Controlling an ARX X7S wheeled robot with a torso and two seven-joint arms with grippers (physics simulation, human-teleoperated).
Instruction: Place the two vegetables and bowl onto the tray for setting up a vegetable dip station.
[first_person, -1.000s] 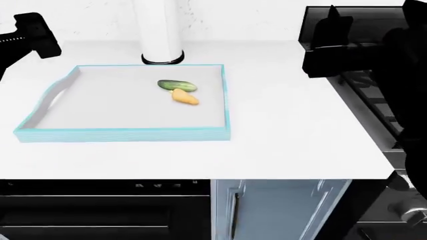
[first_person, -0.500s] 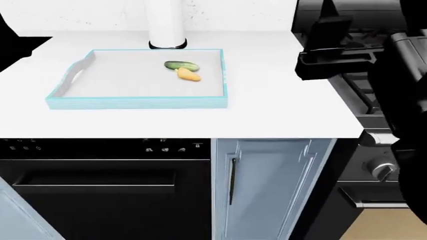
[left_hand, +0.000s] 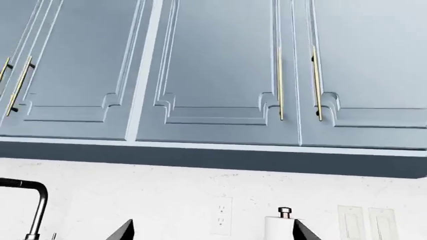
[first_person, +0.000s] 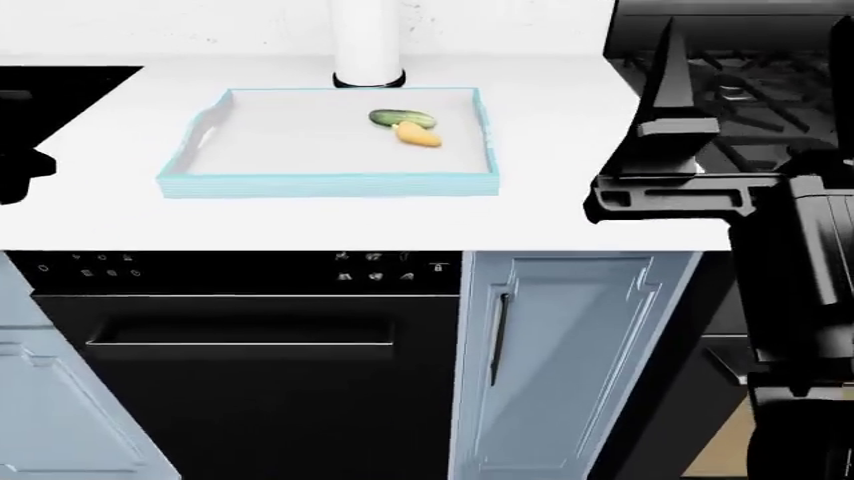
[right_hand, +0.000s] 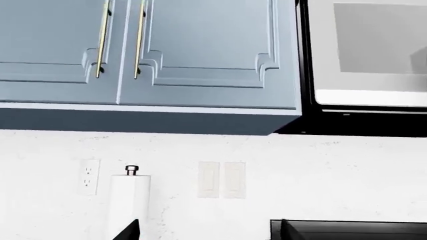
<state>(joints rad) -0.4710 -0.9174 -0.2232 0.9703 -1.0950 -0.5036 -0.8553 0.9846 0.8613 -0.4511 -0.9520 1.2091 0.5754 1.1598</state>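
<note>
In the head view the tray (first_person: 327, 185), white-floored with a light blue rim, sits on the white counter. The dark green cucumber (first_person: 402, 119) and the orange carrot (first_person: 419, 138) lie side by side on its far right part. The bowl is out of view. My right arm (first_person: 694, 190) hangs over the counter's right end, well right of the tray. A black piece of my left arm (first_person: 20, 165) shows at the left edge. My left gripper (left_hand: 213, 235) and right gripper (right_hand: 210, 232) both point at the back wall, open and empty.
A tall white paper towel roll (first_person: 367, 40) stands just behind the tray. A black stove (first_person: 761, 90) adjoins the counter at right, a dark sink (first_person: 80, 80) at left. Below are a black appliance front (first_person: 240, 350) and a blue cabinet door (first_person: 574, 360). A microwave (right_hand: 367, 50) hangs above.
The head view has drawn back from the counter, so the tray looks smaller and farther and the cabinet fronts show. Cucumber and carrot stay on the tray. My right arm sits lower in view.
</note>
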